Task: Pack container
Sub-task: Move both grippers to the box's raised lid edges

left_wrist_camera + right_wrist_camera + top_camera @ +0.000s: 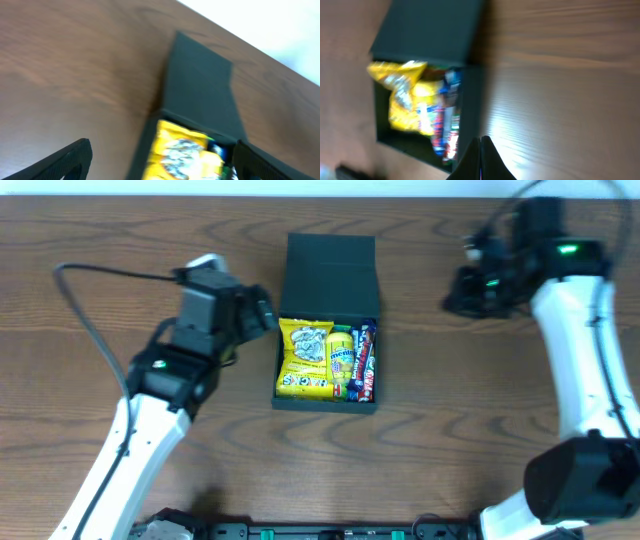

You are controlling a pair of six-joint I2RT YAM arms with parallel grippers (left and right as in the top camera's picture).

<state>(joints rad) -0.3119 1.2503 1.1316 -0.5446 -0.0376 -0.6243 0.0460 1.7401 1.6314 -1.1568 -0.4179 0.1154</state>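
The dark teal-green container [326, 404] sits mid-table with its flap lid [330, 275] folded back. Inside lie a yellow snack bag [305, 358], a yellow-green packet [341, 360] and a blue-red bar [365, 360]. My left gripper [262, 313] is open and empty just left of the container; in the left wrist view its fingers [160, 162] straddle the container's left wall [145, 145] and the yellow bag [187, 155]. My right gripper [462, 288] is shut and empty at the far right; in the right wrist view its tips [481, 160] are above the wood beside the container [472, 100].
The wooden table [120, 420] has a white wall beyond its far edge [280, 30]. A black cable [90, 320] loops off the left arm. The arm bases stand at the front edge [330, 530].
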